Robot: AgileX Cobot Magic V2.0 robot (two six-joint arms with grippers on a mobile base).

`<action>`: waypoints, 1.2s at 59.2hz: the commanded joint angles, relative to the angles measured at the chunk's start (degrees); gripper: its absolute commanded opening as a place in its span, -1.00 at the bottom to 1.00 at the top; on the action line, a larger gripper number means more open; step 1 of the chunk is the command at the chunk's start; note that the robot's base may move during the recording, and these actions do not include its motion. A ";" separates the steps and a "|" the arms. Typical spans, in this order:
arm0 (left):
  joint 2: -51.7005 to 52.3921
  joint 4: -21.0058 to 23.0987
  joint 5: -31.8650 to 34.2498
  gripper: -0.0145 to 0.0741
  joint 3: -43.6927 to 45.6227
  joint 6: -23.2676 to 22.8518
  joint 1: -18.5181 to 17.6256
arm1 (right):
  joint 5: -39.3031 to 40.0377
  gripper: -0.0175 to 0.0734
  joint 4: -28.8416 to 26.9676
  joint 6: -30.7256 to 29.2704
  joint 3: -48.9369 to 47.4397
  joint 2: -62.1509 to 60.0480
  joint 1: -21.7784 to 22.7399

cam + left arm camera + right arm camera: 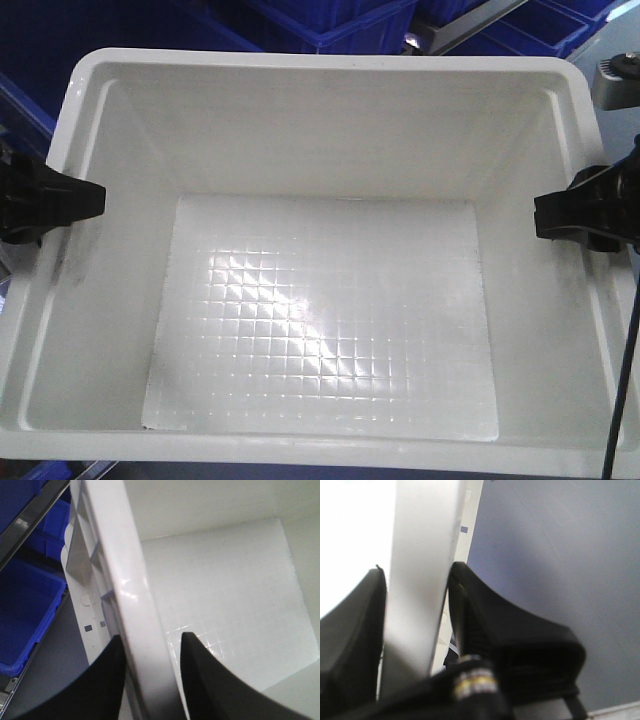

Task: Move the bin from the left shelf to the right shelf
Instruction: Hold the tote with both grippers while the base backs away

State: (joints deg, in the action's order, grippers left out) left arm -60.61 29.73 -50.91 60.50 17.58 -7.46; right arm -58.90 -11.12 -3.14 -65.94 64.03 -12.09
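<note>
White bin held at both side rims.
The bin [320,62] fills the front view, dark blue crates [330,22] beyond its far edge. Left end effector [150,652] and right end effector [417,577] each clamp a side rim, one finger inside, one outside.

The bin [330,150] is a large white rectangular plastic crate, open at the top and seen from above with its long sides running left to right. A thick rolled rim runs all round it. The smooth walls slope inward to a glossy floor moulded in a grid of small squares. Ribs show on its outer side under the rim. The left gripper [95,200] and right gripper [545,215] each pinch a short-side rim.
</note>
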 commanded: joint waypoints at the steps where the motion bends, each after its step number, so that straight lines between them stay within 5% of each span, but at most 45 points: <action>1: 1.42 6.61 2.79 -0.68 2.79 2.26 -0.67 | 6.61 -0.62 -4.54 -1.91 -2.56 -1.69 -0.45; 71: 1.42 6.61 2.79 -0.68 2.79 2.26 -0.67 | 6.61 -0.62 -4.71 -1.91 -2.56 -1.69 -0.45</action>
State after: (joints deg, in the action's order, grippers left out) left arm -60.61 29.73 -50.91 60.50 17.62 -7.46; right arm -58.95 -11.12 -3.14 -65.94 64.03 -12.09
